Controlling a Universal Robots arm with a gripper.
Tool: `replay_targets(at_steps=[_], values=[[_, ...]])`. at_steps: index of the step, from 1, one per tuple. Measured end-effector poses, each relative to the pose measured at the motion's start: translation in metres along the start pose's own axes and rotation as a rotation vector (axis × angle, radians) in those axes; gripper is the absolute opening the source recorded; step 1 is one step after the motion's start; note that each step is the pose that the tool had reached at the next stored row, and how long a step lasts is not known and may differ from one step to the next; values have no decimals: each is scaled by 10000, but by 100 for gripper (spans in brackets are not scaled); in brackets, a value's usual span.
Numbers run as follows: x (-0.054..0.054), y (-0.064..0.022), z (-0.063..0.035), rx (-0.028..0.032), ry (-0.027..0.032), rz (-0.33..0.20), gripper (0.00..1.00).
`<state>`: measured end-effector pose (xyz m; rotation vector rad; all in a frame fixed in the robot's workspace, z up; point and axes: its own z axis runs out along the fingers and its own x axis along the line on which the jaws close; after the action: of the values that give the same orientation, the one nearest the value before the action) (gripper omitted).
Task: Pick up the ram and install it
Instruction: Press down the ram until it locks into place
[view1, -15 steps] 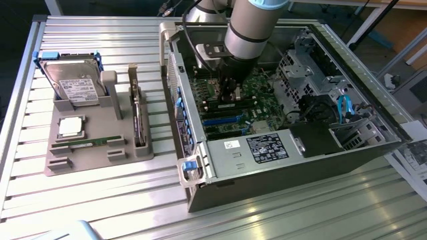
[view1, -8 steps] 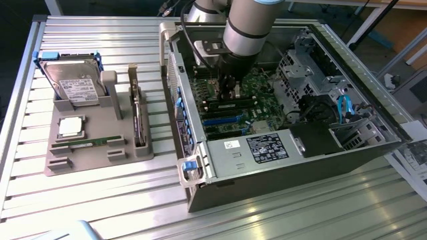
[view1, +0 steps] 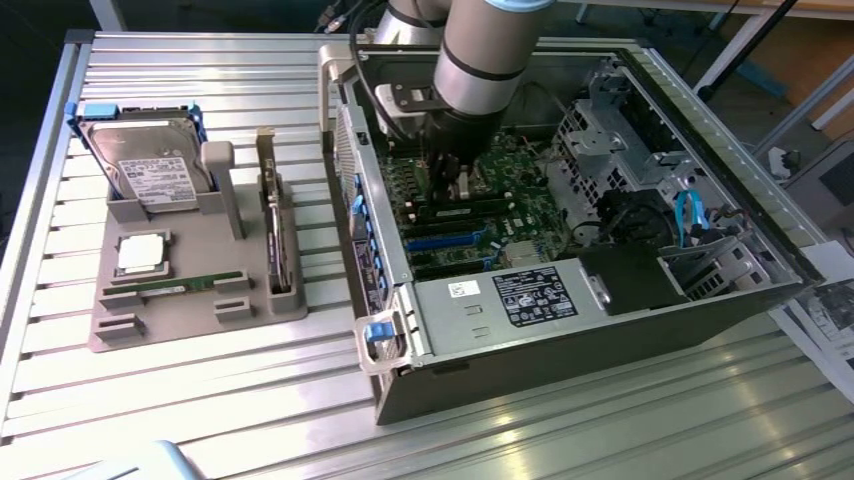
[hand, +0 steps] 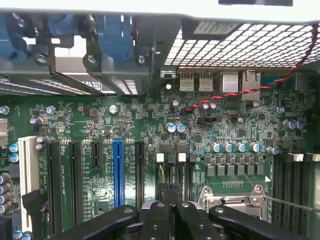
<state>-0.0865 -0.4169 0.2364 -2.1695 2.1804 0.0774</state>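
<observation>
The ram (view1: 178, 285), a thin green stick, lies flat in a front slot of the grey holder tray (view1: 200, 322) at the exterior view's left. My gripper (view1: 451, 185) is far from it, reaching down inside the open computer case (view1: 561, 300), just above the green motherboard (hand: 125, 120). In the wrist view the gripper (hand: 170, 192) is shut, its dark fingertips (hand: 161, 191) pressed together with nothing visible between them. They hover over the black memory slots (hand: 172, 172) with white clips, beside the processor socket (hand: 230, 200).
The tray also carries a hard drive (view1: 140, 160), a square silver processor chip (view1: 142, 255) and an upright dark expansion card (view1: 274, 235). A blue slot (hand: 118, 170) and black card slots lie beside the gripper. A red-black cable (hand: 280, 82) crosses the board. Case walls surround the arm.
</observation>
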Motion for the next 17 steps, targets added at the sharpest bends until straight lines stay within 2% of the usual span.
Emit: replay_targets(at_steps=[6, 10, 12, 15, 17], values=[[6, 7, 60, -2, -2, 1, 10], [9, 8, 102, -3, -53, 2, 10], [13, 10, 94, -8, -43, 1, 10], [0, 6, 33, 13, -80, 0, 10], [-1, 6, -5, 5, -66, 1, 10]])
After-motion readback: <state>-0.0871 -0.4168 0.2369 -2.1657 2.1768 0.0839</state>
